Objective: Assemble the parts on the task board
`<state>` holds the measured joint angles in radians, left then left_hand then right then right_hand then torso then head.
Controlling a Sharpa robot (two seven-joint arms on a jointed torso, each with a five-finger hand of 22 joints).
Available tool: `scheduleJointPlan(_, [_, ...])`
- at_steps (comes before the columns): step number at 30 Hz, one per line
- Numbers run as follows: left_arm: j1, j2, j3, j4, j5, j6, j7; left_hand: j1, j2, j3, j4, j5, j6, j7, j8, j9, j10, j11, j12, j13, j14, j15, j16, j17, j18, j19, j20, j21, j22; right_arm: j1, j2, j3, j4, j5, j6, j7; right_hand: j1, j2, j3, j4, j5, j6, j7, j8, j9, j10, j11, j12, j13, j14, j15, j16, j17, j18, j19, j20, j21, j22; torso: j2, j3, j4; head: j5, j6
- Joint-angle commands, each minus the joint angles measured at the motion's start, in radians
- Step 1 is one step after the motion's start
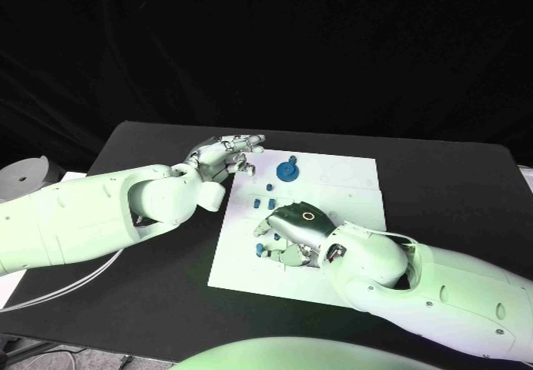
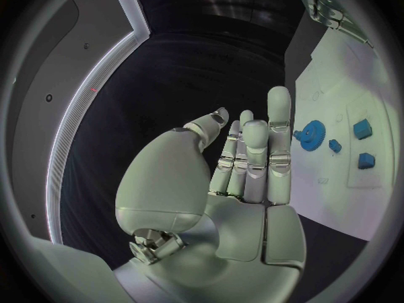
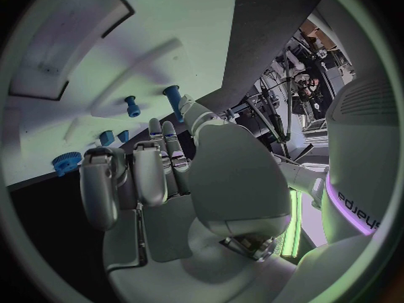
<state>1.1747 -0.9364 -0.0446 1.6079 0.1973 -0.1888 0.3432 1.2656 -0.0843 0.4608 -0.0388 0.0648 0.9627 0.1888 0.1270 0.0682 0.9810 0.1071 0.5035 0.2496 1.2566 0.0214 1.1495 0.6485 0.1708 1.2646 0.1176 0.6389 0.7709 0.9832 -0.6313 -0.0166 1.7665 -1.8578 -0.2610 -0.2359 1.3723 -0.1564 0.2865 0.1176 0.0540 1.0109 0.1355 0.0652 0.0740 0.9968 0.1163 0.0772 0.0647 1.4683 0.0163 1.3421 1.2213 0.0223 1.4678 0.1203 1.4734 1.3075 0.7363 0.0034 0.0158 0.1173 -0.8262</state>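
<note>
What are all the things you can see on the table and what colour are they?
table: one, black, under everything.
task board: one, white plate, middle of the table.
gear: one, blue, toothed, on the board's far part near the left robot hand.
small parts: several, blue, on the board between the gear and the right robot hand; exact count hard to tell.
left robot hand: one, white, at the board's far left corner, fingers apart, holding nothing.
right robot hand: one, silver, palm down over the board's near left part; it holds nothing.
</note>
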Motion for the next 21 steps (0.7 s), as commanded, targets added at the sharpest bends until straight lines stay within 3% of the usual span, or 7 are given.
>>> scheduleJointPlan(1, [0.0,0.001,0.0,0.0,-0.004,0.013,0.0,0.002,0.011,0.001,-0.004,0.004,-0.009,0.001,0.005,0.002,-0.007,-0.001,0.003,0.001,-0.009,-0.001,0.007,-0.001,0.011,-0.006,0.0,-0.005,-0.001,-0.002,-0.02,0.0,0.018,0.025,-0.139,0.04,0.005,0.005,-0.018,0.004,-0.002,0.001,0.005,0.0,0.0,0.001,-0.006,0.01,0.001,0.04,0.006,-0.008,-0.006,0.011,0.052,0.005,-0.008,0.133,0.0,0.0015,-0.0005,-0.005,0.003])
scheduleJointPlan(7, [0.0,-0.001,0.0,-0.001,-0.004,0.014,-0.002,0.002,0.011,0.001,-0.004,0.004,-0.009,0.001,0.005,0.002,-0.007,-0.001,0.003,0.001,-0.009,-0.001,0.007,-0.001,0.011,-0.006,0.0,-0.005,-0.001,-0.001,-0.092,0.012,0.066,0.099,-0.233,0.083,0.025,0.02,-0.035,0.01,0.005,0.016,0.01,0.001,0.002,0.052,-0.019,0.046,0.005,0.04,-0.004,-0.011,-0.013,0.011,0.054,-0.003,-0.006,0.135,-0.001,0.0008,-0.003,-0.013,0.007])
scheduleJointPlan(12, [0.0,-0.001,0.0,0.0,-0.004,0.016,-0.001,0.002,0.011,0.001,-0.004,0.004,-0.009,0.001,0.005,0.002,-0.007,-0.001,0.003,0.001,-0.009,-0.001,0.007,-0.001,0.011,-0.006,0.0,-0.005,-0.001,0.025,-0.203,0.025,0.12,0.238,-0.202,0.063,0.032,0.035,-0.031,0.019,0.026,0.046,0.007,0.009,0.007,0.175,-0.041,0.103,0.022,0.043,-0.023,-0.004,-0.006,0.007,0.061,-0.018,0.008,0.152,-0.003,-0.0016,-0.0017,-0.032,0.015])
scheduleJointPlan(14, [0.0,-0.003,0.0,0.0,-0.004,0.015,-0.001,0.002,0.011,0.001,-0.004,0.004,-0.009,0.001,0.005,0.002,-0.007,-0.001,0.003,0.001,-0.009,-0.001,0.007,-0.001,0.011,-0.006,0.0,-0.005,-0.001,0.039,-0.255,0.027,0.141,0.303,-0.179,0.042,0.025,0.033,-0.034,0.027,0.036,0.057,0.01,0.013,0.009,0.237,-0.05,0.132,0.036,0.047,-0.03,0.011,0.013,0.0,0.071,-0.025,0.028,0.177,-0.004,-0.0026,-0.0046,-0.043,0.02])
scheduleJointPlan(18, [0.0,-0.005,0.0,0.002,-0.004,0.015,0.001,0.002,0.011,0.001,-0.004,0.004,-0.009,0.001,0.005,0.002,-0.007,-0.001,0.003,0.001,-0.009,-0.001,0.007,-0.001,0.011,-0.006,0.0,-0.005,-0.001,0.054,-0.381,0.028,0.189,0.425,-0.153,-0.008,0.008,0.024,-0.059,0.038,0.047,0.075,-0.013,0.024,0.012,0.381,-0.083,0.232,0.105,0.057,-0.057,0.041,0.052,-0.014,0.092,-0.049,0.073,0.233,-0.007,-0.0046,-0.0137,-0.064,0.029])
scheduleJointPlan(20, [0.0,-0.007,0.0,0.003,-0.004,0.015,0.002,0.002,0.011,0.001,-0.004,0.004,-0.009,0.001,0.005,0.002,-0.007,-0.001,0.003,0.001,-0.009,-0.001,0.007,-0.001,0.011,-0.006,0.0,-0.005,-0.001,0.051,-0.421,0.027,0.206,0.449,-0.15,-0.032,-0.014,0.022,-0.082,0.052,0.048,0.079,-0.024,0.028,0.013,0.425,-0.094,0.327,0.195,0.055,-0.067,0.028,0.028,-0.018,0.097,-0.061,0.085,0.247,-0.008,-0.0044,-0.0204,-0.072,0.033])
scheduleJointPlan(21, [0.0,-0.007,0.0,0.003,-0.004,0.015,0.003,0.002,0.011,0.001,-0.004,0.004,-0.009,0.001,0.005,0.002,-0.007,-0.001,0.003,0.001,-0.009,-0.001,0.007,-0.001,0.011,-0.006,0.0,-0.005,-0.001,0.048,-0.441,0.026,0.214,0.458,-0.15,-0.048,-0.03,0.024,-0.104,0.064,0.061,0.081,-0.031,0.033,0.015,0.437,-0.105,0.541,0.431,0.056,-0.076,0.032,0.031,-0.02,0.1,-0.068,0.091,0.256,-0.008,-0.0043,-0.0218,-0.074,0.034])
